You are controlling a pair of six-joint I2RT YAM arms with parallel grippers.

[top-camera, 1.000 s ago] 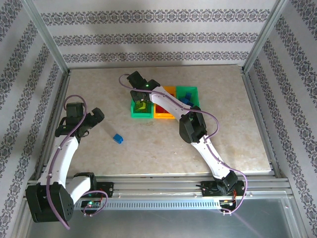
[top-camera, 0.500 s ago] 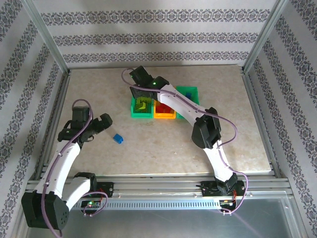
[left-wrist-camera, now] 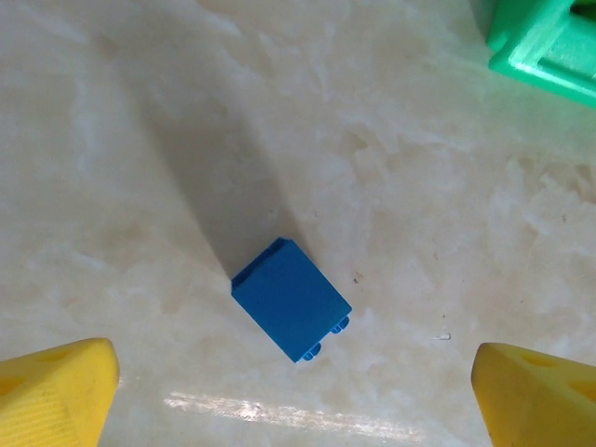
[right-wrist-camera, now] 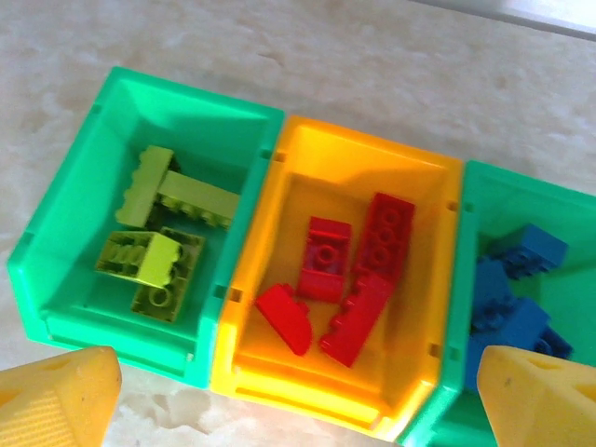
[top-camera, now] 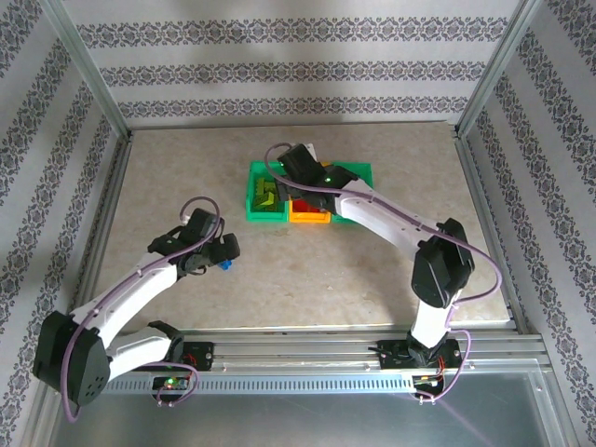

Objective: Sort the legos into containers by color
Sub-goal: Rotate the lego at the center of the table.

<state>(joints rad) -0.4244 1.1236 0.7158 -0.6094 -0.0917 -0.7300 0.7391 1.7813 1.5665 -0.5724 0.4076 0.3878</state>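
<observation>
Left claw: the left claw hangs spread wide and empty, one yellow fingertip on each side of a lone blue brick, touching nothing
Right claw: the right claw is also spread wide and grips nothing; it hovers over the row of bins, roughly above the middle one
Loose brick: the blue brick lies on its side with its studs pointing sideways, turned at an angle to the fingers, to the left of the bins and nearer than them; I judge it the one piece not yet sorted
Bins: the left green bin holds yellow-green bricks, the orange bin holds red bricks, and the right green bin holds blue bricks; each colour sits in its own bin
Why so: the left claw straddles the brick as if lined up to drop onto it; the brick's skew means the fingers would meet its corners unless the wrist turns first; its place is the right green bin, the far end of the row from this arm
Desk: the desk is pale, marbled and smooth, with a streak of glare near the brick; on so slick a top a one-sided nudge could slide the piece
Room: striped patterned wallpaper on three sides, metal posts at the corners, a rail along the near edge carrying both arm bases
</observation>
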